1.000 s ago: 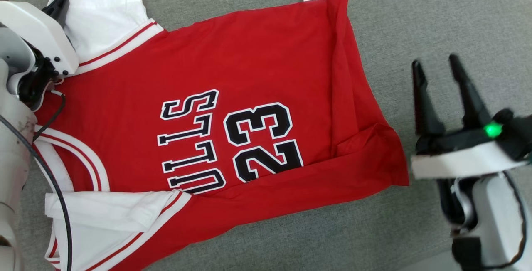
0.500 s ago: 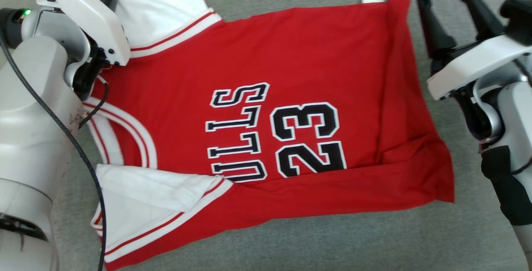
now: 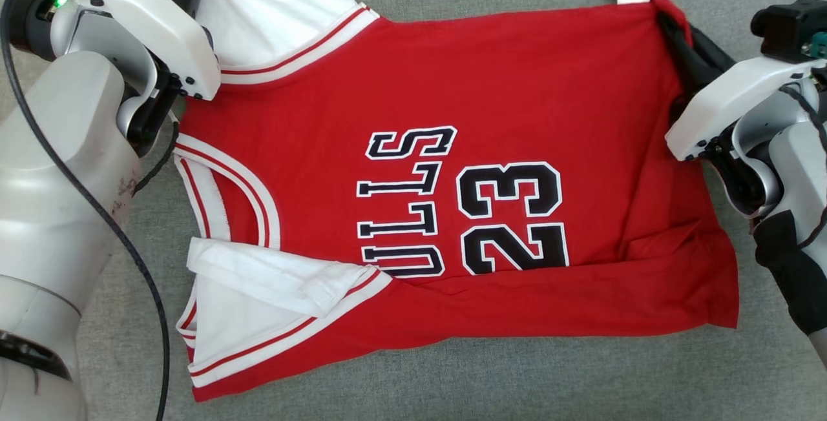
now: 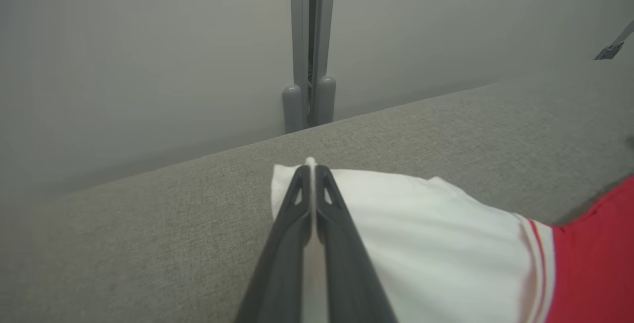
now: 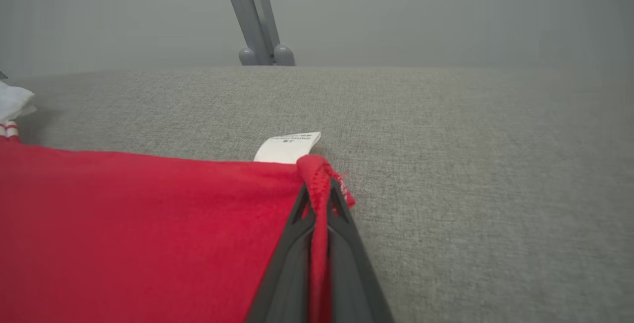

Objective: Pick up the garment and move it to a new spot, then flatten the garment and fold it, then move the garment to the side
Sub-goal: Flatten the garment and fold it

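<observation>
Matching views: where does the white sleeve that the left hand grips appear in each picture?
Head view: white sleeve at the top left.
Left wrist view: centre to lower right, its tip pinched in the left hand.
Right wrist view: a sliver at the far left edge.
Shared landmark: the striped trim where the sleeve meets the red body.

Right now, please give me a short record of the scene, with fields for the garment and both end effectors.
garment: red jersey, spread out, number 23 facing up
surface: grey fabric
left end effector: shut on the white sleeve
right end effector: shut on a corner of the red jersey, beside the label
</observation>
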{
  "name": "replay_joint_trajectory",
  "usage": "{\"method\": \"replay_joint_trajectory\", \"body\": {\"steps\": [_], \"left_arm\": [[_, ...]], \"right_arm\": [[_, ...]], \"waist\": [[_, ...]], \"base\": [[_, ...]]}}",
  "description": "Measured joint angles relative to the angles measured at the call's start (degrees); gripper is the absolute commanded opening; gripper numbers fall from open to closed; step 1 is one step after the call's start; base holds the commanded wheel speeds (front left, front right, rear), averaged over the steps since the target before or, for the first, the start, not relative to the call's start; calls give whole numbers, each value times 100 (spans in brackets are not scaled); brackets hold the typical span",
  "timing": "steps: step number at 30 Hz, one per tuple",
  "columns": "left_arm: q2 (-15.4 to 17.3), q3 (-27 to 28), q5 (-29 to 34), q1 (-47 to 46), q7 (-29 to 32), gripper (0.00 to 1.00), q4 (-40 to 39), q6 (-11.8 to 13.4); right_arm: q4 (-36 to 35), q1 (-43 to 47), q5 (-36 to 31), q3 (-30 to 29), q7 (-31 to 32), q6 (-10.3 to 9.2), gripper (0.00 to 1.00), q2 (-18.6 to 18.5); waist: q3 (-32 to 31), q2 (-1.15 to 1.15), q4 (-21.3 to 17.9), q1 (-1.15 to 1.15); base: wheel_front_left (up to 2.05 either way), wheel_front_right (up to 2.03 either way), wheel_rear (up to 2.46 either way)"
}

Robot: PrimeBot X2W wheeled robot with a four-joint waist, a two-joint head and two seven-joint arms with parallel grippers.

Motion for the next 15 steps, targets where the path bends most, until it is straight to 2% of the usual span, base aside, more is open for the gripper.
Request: {"method": "replay_joint_trajectory", "body": {"steps": [5, 12, 14, 15], "left_arm": [[124, -135, -89, 15, -343, 0, -241, 0], [423, -71, -269, 646, -635, 0, -1101, 4], [549, 2, -270, 927, -673, 0, -1519, 93], [723, 60, -218, 1252, -686, 0, -2042, 267]], "right_arm": [[-149, -13, 263, 69, -300, 0, 0, -114], [-940, 450, 582, 288, -411, 0, 0, -598], [-1199, 661, 577, 323, -432, 0, 0, -773], [-1424, 867, 420, 352, -483, 0, 0, -961]], "waist": [[-170, 0, 16, 0], [-487, 0, 90, 0], [-553, 0, 129, 0], [-601, 0, 177, 0]], "base": [[0, 0, 0], [0, 0, 0], [0, 0, 0], [0, 0, 0]]}}
